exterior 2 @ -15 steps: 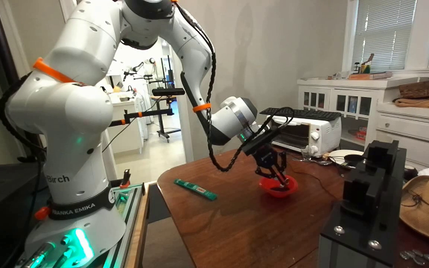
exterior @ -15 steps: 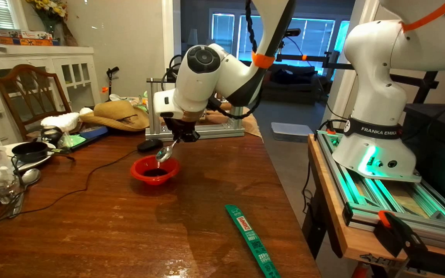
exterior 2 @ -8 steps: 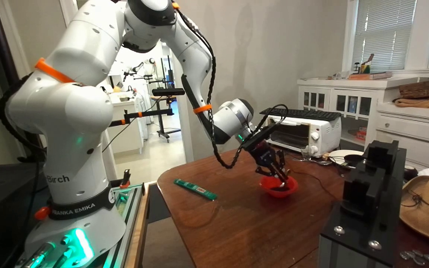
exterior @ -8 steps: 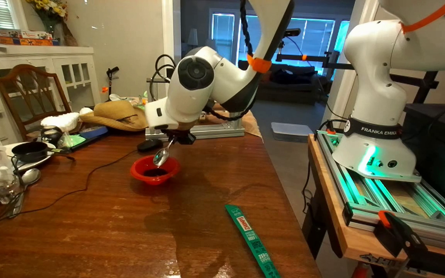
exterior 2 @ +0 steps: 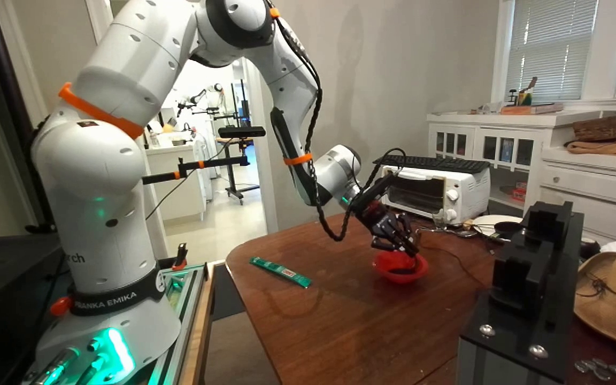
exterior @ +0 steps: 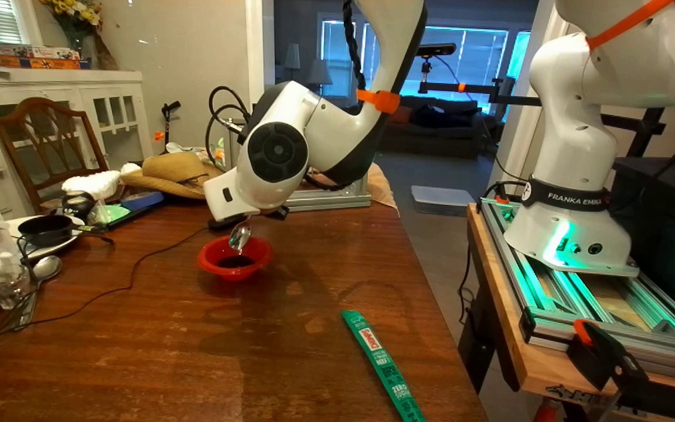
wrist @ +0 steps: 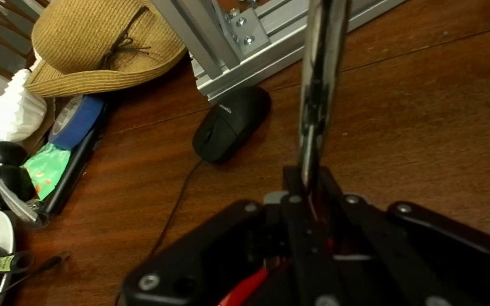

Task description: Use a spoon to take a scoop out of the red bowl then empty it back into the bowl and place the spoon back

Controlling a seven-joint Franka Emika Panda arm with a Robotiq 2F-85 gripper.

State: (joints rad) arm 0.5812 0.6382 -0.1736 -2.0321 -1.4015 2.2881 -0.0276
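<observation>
In an exterior view, the spoon (exterior: 240, 237) is tilted, scoop end down, over the red bowl (exterior: 235, 275) on the table (exterior: 162, 346). In an exterior view, the hand (exterior 2: 410, 249) angles down above the red bowl. In the wrist view, the hand is clamped on the spoon.

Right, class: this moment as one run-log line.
gripper: shut on spoon; spoon: tilted, head over red bowl; scoop emptied: unclear; put back: no
</observation>
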